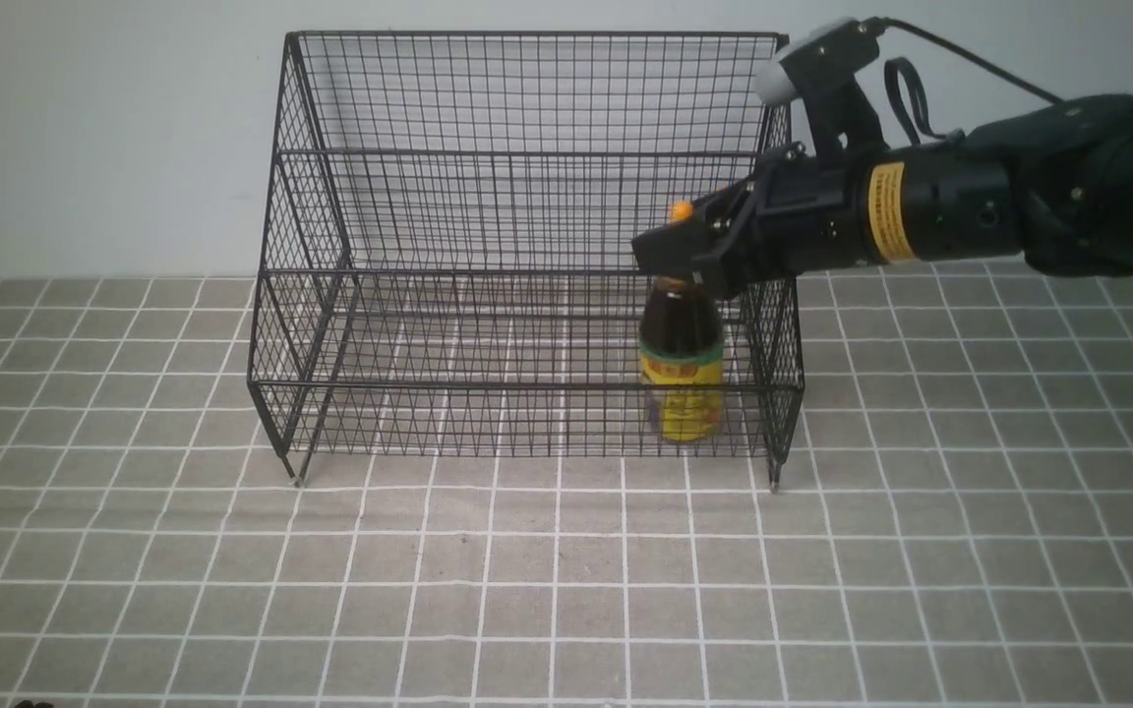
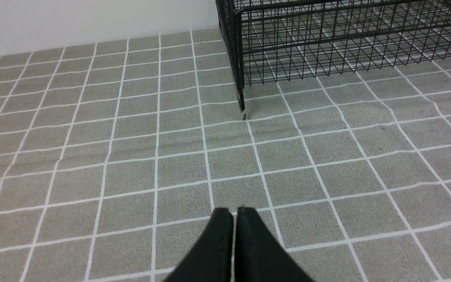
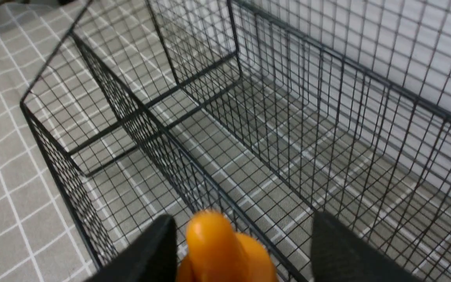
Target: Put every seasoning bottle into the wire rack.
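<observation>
The seasoning bottle (image 1: 682,334) stands upright inside the wire rack (image 1: 527,385), right of centre in the front view, behind the mesh of the rack's low front wall. Its orange nozzle cap (image 1: 682,210) shows above the right gripper (image 1: 670,264), its dark brown shoulder just below, and its yellow label with a green upper edge lower down, crossed by the rack's front wire.

The black rack fills the upper middle of the frame, its tall grid back against the pale wall (image 1: 85,138) and its short feet on the grey surface with white grid lines (image 1: 527,590). The part of the rack at the left and centre of the frame holds no other bottle.

The right arm (image 1: 950,197) reaches in from the upper right of the frame, over the rack's right side, with a yellow label band around it and a dark cable along its top. The right gripper is around the bottle's upper part; in the right wrist view its blurred fingers stand apart on either side of the orange cap, with a visible gap, not clamped on it.

In the left wrist view the left gripper (image 2: 234,235) has its dark fingertips together, holding nothing, over the gridded surface.
</observation>
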`<state>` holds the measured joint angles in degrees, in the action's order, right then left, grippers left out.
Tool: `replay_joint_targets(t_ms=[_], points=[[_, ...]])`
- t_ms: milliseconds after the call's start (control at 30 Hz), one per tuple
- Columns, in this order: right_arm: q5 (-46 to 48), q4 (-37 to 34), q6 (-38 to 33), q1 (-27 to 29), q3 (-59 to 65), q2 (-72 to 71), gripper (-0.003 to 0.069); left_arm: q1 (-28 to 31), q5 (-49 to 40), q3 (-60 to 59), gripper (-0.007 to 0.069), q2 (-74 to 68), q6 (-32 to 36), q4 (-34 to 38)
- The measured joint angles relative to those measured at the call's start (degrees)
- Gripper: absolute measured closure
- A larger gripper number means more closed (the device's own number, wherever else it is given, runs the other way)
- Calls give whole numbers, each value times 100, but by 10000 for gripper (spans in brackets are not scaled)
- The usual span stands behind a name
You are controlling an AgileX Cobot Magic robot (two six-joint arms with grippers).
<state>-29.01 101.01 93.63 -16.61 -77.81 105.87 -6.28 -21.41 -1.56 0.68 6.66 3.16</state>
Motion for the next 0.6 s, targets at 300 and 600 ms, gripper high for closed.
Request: replay_joint_targets(t_ms=[300,600], points=[[37,0,0,0,-6,-327,159,0,0,0,631,0,0,0],[113,0,0,0,-13,-2027,409,0,0,0,631,0,0,0]])
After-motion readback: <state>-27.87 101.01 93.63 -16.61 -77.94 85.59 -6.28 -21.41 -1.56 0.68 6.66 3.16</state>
